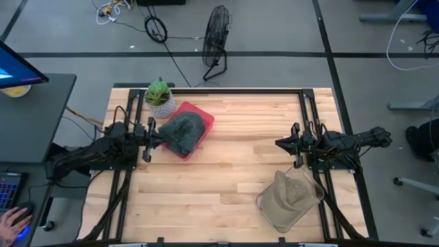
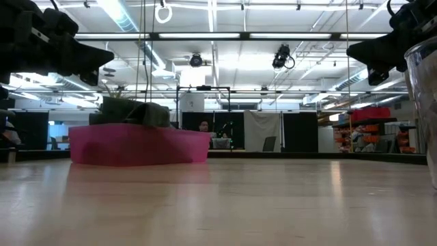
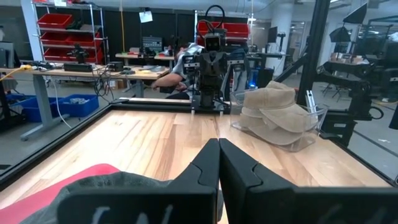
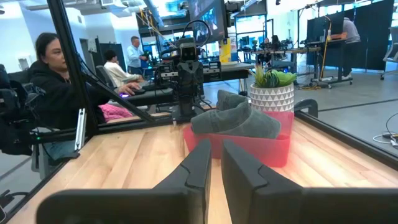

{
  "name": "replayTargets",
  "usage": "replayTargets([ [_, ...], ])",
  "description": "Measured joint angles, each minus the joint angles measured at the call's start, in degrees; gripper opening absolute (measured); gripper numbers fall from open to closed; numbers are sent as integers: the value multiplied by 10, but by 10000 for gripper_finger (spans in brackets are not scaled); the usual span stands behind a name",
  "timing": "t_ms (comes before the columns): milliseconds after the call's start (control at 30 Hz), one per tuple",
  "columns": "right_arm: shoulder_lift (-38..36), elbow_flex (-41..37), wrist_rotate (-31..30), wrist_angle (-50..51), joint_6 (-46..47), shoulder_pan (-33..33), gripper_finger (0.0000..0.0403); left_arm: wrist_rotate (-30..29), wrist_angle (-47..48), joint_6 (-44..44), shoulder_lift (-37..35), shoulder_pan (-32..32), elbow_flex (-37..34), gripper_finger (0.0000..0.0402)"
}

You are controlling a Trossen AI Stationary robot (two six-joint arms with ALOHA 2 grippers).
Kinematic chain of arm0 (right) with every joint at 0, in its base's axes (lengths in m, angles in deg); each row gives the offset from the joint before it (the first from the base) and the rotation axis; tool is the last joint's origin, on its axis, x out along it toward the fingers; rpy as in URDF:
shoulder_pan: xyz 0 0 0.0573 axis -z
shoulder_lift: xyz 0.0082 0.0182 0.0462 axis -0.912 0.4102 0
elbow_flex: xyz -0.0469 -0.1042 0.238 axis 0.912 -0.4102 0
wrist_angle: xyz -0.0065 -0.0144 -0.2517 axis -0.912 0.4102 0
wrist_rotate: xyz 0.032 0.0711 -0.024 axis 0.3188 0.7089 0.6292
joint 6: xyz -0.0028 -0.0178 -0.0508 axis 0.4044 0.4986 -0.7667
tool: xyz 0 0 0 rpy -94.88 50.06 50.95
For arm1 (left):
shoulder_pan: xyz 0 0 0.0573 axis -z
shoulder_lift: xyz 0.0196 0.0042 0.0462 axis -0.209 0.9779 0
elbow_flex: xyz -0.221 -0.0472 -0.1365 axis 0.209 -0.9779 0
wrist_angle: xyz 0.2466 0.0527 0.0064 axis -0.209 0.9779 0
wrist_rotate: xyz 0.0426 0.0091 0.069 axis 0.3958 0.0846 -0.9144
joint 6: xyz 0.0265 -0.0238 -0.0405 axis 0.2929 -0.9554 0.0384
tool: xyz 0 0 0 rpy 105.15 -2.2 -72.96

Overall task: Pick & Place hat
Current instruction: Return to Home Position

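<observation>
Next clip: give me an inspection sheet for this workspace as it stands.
Surface: wooden table, no damage seen.
Job's things: dark caps in the red bin; tan caps in the transparent bin.
Clutter: potted plant beside the red bin.
Grippers: left gripper jaws together, empty; right gripper jaws nearly together, empty.
Cables: loose coils on the floor beyond the table.
Surroundings: floor fan, monitor, a person's hand at a desk.
</observation>
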Motion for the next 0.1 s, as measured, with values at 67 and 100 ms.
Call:
replayTargets([
  [67, 0, 0, 0, 0, 0, 0, 43, 0, 0, 0, 0, 0, 0, 7],
  [100, 0, 0, 0, 0, 0, 0, 43, 0, -1, 0, 0, 0, 0, 7],
])
